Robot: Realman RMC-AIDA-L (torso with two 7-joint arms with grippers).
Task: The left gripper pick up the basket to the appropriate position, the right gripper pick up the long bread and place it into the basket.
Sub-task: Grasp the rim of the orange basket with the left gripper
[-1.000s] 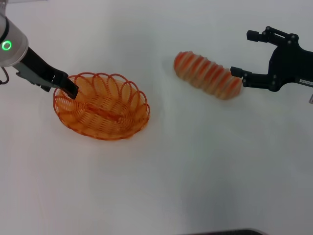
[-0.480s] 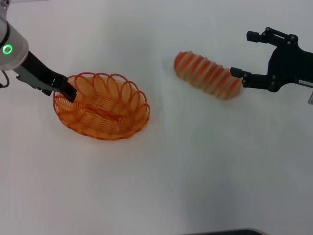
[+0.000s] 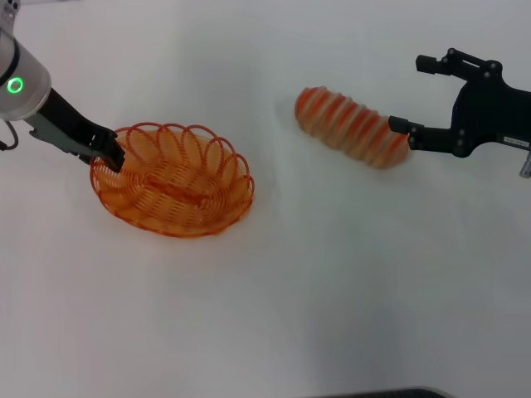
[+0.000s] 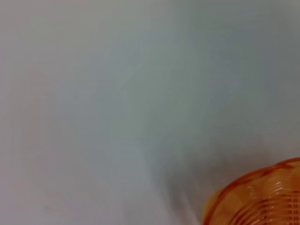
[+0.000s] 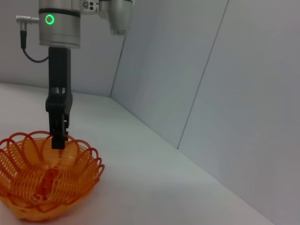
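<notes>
Long bread (image 3: 353, 128): lies on the white table (image 3: 332, 290), toward 2 o'clock in the head view; its long axis runs from 10 o'clock down to 4 o'clock

Right gripper (image 3: 404, 93): sits off the loaf's 4 o'clock end, fingers spread wide — one tip hovers well above that end, the other stands apart toward 1 o'clock; it grasps nothing

Key relation: the loaf lies toward 9 o'clock from the right gripper, and the open jaws face its end, not its flank — by my judgement the claw would have to straddle the loaf across its short width, so some shift or turn is likely needed before closing

Basket (image 3: 172, 179): rests on the table toward 9 o'clock, well apart from the loaf; nothing lies in it

Left gripper (image 3: 109, 154): at the basket's 10 o'clock rim; the right wrist view shows it coming straight down onto the looped rim (image 5: 58, 139). Whether it pinches the wire or merely touches it, I cannot tell

Nearer arm: the right one is at the loaf; the left is across the table at the basket

Stage: bread not yet picked up, basket not yet filled
</notes>
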